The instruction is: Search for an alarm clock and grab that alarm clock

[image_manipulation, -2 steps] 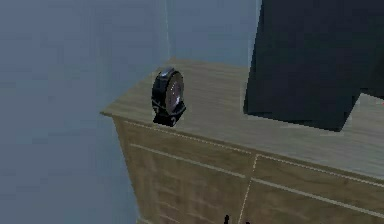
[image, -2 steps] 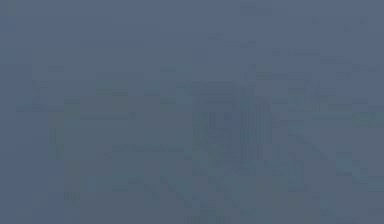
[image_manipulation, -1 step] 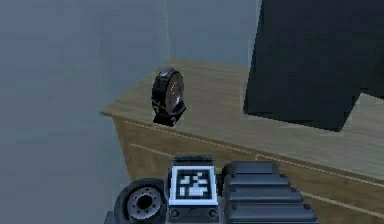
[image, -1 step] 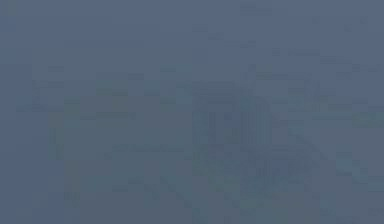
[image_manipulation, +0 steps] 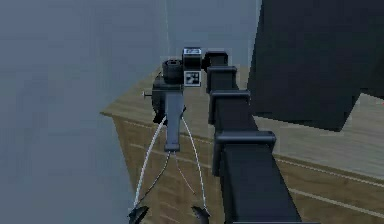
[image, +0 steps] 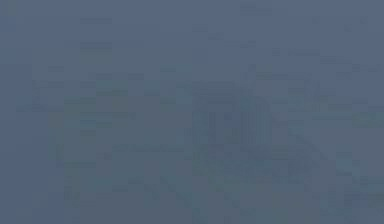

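**Findings.** The arm (image_manipulation: 240, 140) reaches out across a wooden bench (image_manipulation: 325, 165). The hand (image_manipulation: 166, 211) sits at its far end, near the bench's corner, with its fingers trailing toward the picture's bottom edge. The fingers are apart, and the hand holds nothing. The alarm clock is not yet found and its place cannot be told from these pictures, so I judge the search still in hand.

**Hazards.**
- The forward view gives a flat blue-grey surface (image: 190, 110) with no feature on it. It is probably a wall standing close, and driving ahead could strike it.
- A large dark slab (image_manipulation: 310, 60) stands on the bench just beside the arm. Turning the base with the arm out could sweep the arm into it.
- The fingers lie near the bench's corner. Lowering or drawing back the arm could catch them on the wood.

**Count.**
- Arm: one.
- Hand: one, with two fingers.
- White marker squares (image_manipulation: 190, 76): two.
- Bench: one.
- Dark slab: one.
- Alarm clock: none counted.
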